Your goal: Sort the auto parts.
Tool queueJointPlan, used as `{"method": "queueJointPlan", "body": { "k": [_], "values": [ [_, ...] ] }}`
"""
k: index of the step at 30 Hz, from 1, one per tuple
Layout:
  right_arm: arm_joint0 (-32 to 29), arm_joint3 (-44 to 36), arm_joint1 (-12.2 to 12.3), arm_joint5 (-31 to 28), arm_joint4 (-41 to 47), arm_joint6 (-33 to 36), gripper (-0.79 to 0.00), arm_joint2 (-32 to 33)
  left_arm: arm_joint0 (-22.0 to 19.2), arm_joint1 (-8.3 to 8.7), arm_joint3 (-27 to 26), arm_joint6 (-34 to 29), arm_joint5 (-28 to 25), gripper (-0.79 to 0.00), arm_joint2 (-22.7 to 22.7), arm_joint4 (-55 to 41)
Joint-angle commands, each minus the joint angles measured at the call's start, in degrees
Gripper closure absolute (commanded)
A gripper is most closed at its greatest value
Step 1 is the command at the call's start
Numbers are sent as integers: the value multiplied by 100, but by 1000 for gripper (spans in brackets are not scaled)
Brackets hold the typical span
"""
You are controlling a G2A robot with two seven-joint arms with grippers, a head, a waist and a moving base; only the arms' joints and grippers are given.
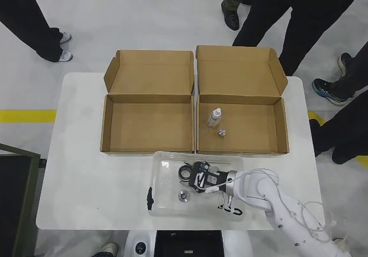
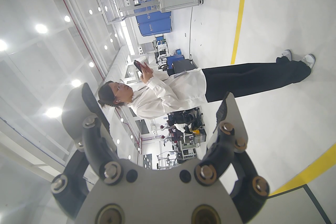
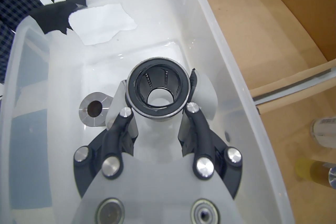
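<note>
The part in hand is a short black cylinder (image 3: 157,89), hollow right through. It has a thick dark rim with a thin metal edge, and rows of small steel balls run down its inner wall. The right gripper (image 3: 158,79) is clamped on it, one finger pressed to each side of the barrel, with its open end facing the wrist camera.

In the top view the cylinder (image 1: 185,171) shows as a black ring just below the centre of the frame, at the tip of the right gripper (image 1: 193,175), inside a clear plastic bin (image 1: 171,154). Whether it touches the bin floor or is lifted off it cannot be told.

Near it on the bin floor lies a silver disc (image 3: 94,108) with a dark hole in its middle and fine lines running out from the hole to its edge. In the top view this disc (image 1: 184,196) sits just below the ring. A torn scrap of black tape (image 3: 56,13) clings to the bin's rim (image 3: 210,25).

The bin stands at the lower middle of a white table (image 1: 81,160). Above it two open cardboard boxes sit side by side, the left box (image 1: 148,125) and the right box (image 1: 255,125). The right box contains a small clear bottle (image 1: 215,117) and a tiny part (image 1: 221,133).

The left gripper (image 2: 157,97) points out at the room with its fingers spread wide and nothing between them.
</note>
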Motion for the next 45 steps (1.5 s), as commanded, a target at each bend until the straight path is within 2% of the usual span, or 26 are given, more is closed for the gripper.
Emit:
{"method": "queueJointPlan", "body": {
  "k": [1, 14, 26, 35, 45],
  "values": [
    [-80, -127, 18, -37, 168, -33, 0, 91, 0, 0, 0, 0, 0, -785, 0, 0],
    [-642, -1110, 132, 205, 1491, 253, 0, 795, 0, 0, 0, 0, 0, -785, 0, 0],
    [-843, -1355, 217, 546, 3189, 405, 0, 1703, 0, 0, 0, 0, 0, -785, 0, 0],
    [-788, -1352, 222, 853, 3685, 486, 0, 1927, 0, 0, 0, 0, 0, -785, 0, 0],
    [-741, -1308, 210, 1019, 3769, 437, 0, 1961, 0, 0, 0, 0, 0, -785, 0, 0]
  ]
}}
